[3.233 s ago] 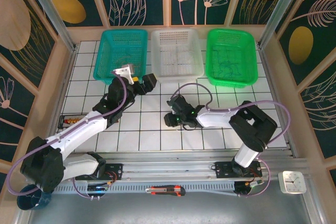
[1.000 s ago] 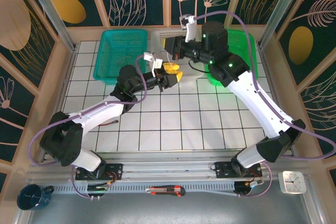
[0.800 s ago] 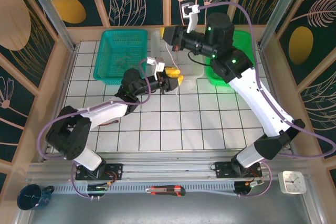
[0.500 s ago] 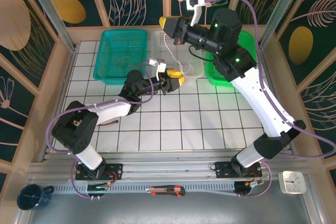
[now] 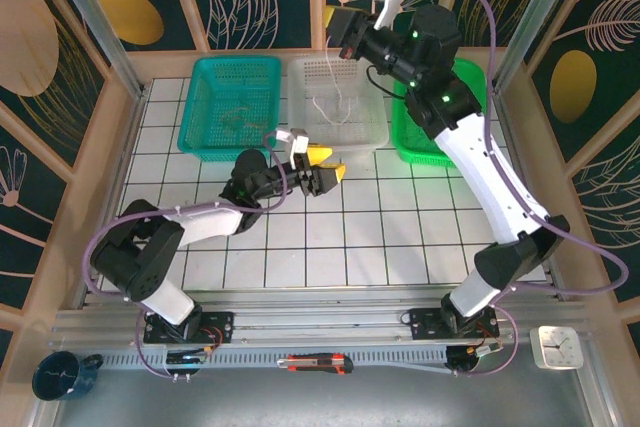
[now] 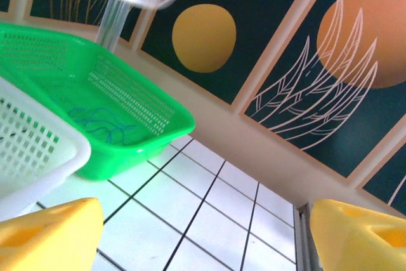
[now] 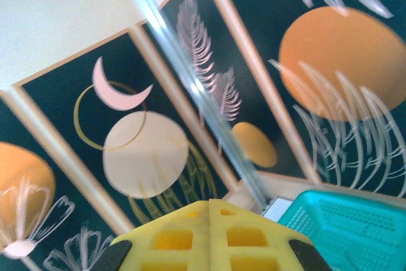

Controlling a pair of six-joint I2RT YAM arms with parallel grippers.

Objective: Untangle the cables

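Whitish cable: hangs from right gripper, whose jaws are pressed together on it; lower loops lie inside white basket. Left gripper: jaws wide apart, empty, well above surface just before that basket.

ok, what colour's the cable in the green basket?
Blue cable, best in left wrist view.

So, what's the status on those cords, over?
Left fingers open, empty. Right fingers high, shut on white cord hanging into white basket. Nothing in the way.
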